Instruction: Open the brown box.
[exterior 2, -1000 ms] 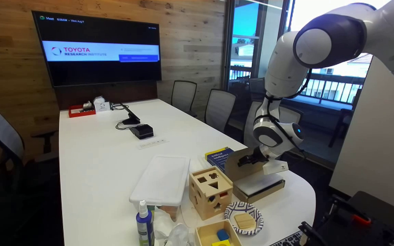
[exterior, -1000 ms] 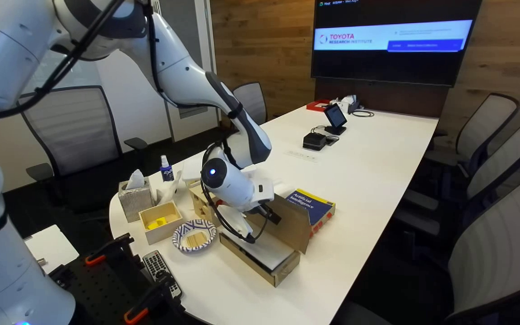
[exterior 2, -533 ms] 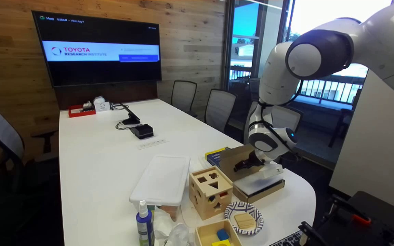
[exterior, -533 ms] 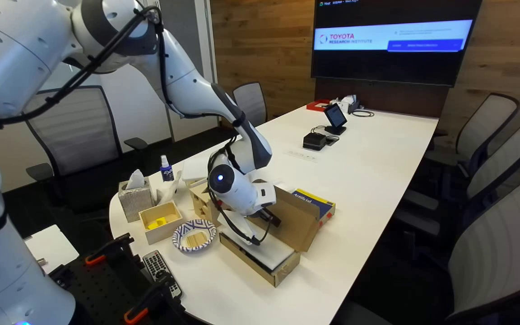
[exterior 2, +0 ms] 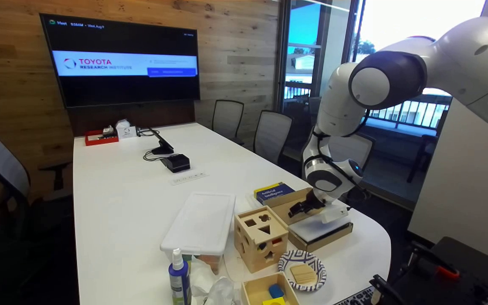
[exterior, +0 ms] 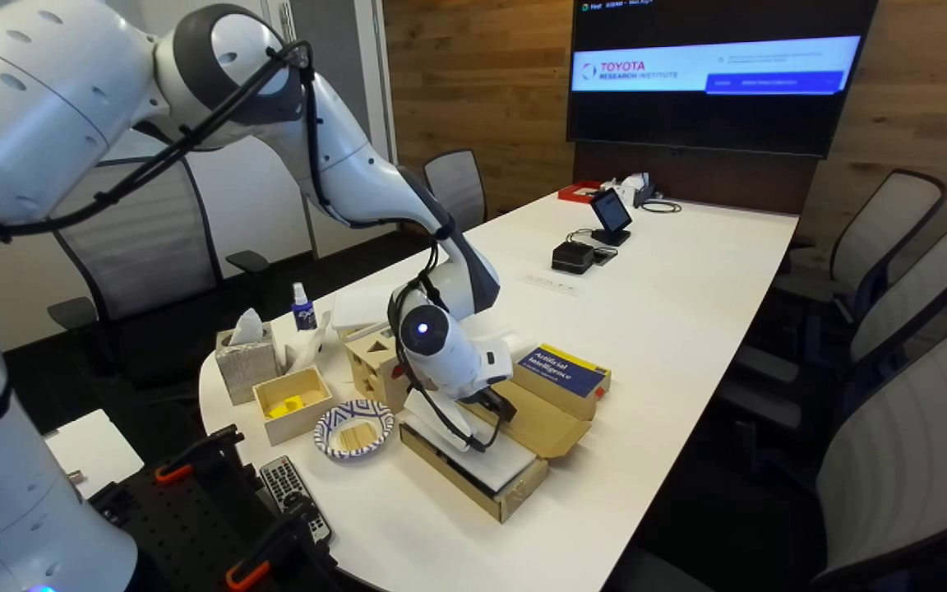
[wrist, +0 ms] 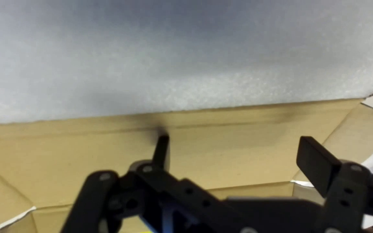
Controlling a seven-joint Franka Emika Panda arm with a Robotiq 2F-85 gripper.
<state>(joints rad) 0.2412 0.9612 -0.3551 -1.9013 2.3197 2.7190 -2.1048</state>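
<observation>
Robotiq gripper (wrist: 234, 140) is hanging over open lid flap (exterior: 552, 421), fingers (wrist: 317, 165) standing wide apart; contact not clear. Brown cardboard box (exterior: 473, 490) is lying on table (exterior 2: 134, 203), beside wooden shape-sorting cube (exterior 2: 254, 253).

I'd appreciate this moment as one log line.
brown box: open; lid: leaning back toward book; fingers: apart, by lid's inner face; contact: unclear

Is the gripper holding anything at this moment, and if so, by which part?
Nothing is held: the gripper stands open, with the brown box's lid flap not pinched between its fingers.
</observation>
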